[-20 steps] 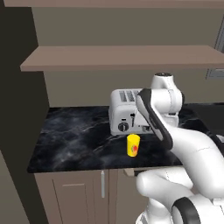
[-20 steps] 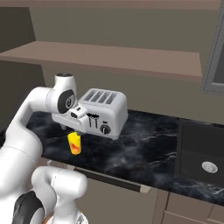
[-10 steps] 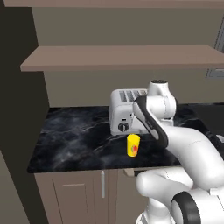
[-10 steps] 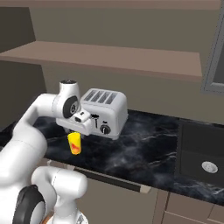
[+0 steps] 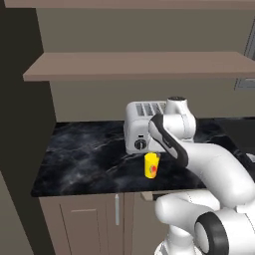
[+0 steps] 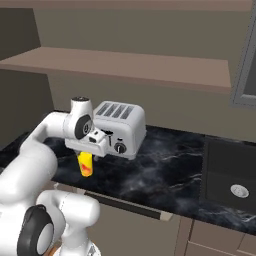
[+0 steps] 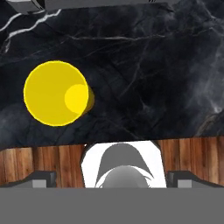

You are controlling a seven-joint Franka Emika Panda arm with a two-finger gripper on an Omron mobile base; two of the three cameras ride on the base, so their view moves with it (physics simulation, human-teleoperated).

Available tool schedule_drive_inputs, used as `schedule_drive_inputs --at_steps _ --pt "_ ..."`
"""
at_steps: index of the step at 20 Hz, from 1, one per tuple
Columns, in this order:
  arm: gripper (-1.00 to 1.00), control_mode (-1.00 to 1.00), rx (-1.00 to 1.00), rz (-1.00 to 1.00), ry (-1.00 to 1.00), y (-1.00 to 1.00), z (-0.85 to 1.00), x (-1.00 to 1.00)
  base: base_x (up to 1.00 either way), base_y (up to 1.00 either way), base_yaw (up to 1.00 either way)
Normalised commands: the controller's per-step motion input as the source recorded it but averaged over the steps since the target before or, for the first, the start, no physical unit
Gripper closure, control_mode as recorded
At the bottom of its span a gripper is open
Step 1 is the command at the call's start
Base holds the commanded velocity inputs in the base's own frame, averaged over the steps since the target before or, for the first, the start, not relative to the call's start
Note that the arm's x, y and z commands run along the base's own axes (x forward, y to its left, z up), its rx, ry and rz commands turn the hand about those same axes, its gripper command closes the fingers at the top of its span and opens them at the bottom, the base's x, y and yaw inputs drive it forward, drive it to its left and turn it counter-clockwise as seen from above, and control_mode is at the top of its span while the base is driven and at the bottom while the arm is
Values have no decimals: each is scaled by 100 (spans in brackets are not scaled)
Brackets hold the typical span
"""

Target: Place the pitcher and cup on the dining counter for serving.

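Stage: we have delivered nothing yet | small bright yellow cup (image 5: 151, 165) stands on black marble tabletop (image 5: 89, 159) before silver toaster (image 5: 142, 127) | fingers (image 7: 41, 177) apart, empty, above cup.

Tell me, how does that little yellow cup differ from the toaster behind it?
The cup is small, bright yellow with a red-orange mark; the toaster is much larger, boxy and silver-white. The cup is a plain open tumbler; the toaster has slots on top and a dark knob in front. The cup stands nearer the counter's front edge. Both stand upright on the black marble worktop.
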Motion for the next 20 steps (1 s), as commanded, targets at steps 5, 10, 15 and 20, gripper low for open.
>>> schedule_drive_inputs --at_steps 5,10,15,20 --pt "-100 -100 0 8 0 0 -24 1 0 0 0" --pt "-100 -100 0 6 0 0 -26 11 0 0 0" --pt "-100 -100 0 4 0 0 -14 15 0 0 0" --pt "-100 -100 1 2 0 0 0 1 0 0 0"
